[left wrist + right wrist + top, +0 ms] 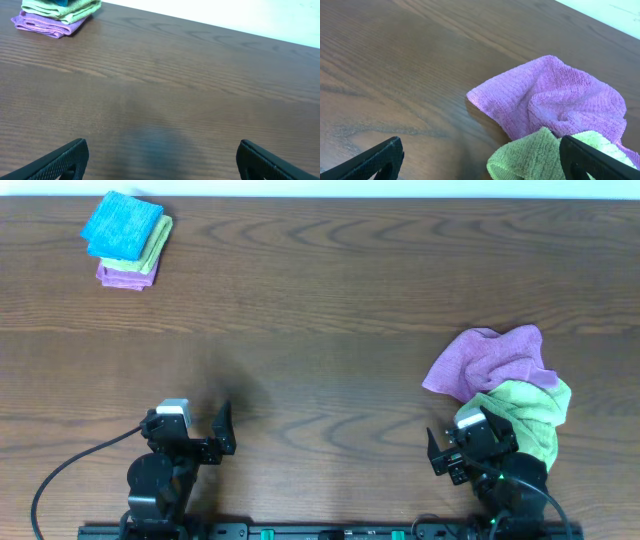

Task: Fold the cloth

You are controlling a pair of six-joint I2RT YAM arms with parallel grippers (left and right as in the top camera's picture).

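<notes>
1. Desk [320, 300]: dark wood-grain surface, with both arms at its near edge.
2. Cloth [122, 223]: sky-blue, lying folded at the far left corner as the top layer of a small stack. It is well apart from both grippers.
3. Folded green cloth [157, 242] and folded purple cloth [124, 277]: the layers beneath the cloth, green in the middle and purple at the bottom.
4. Left gripper [162, 160]: near left, jaws spread wide over bare desk and holding nothing.
5. Right gripper [480, 162]: near right, jaws likewise wide apart and empty, just beside a crumpled heap.
6. Crumpled purple cloth [555, 100]: far part of the heap on the right.
7. Crumpled lime-green cloth [528, 412]: near part of the heap, overlapping the purple one; the right arm covers its near edge.
</notes>
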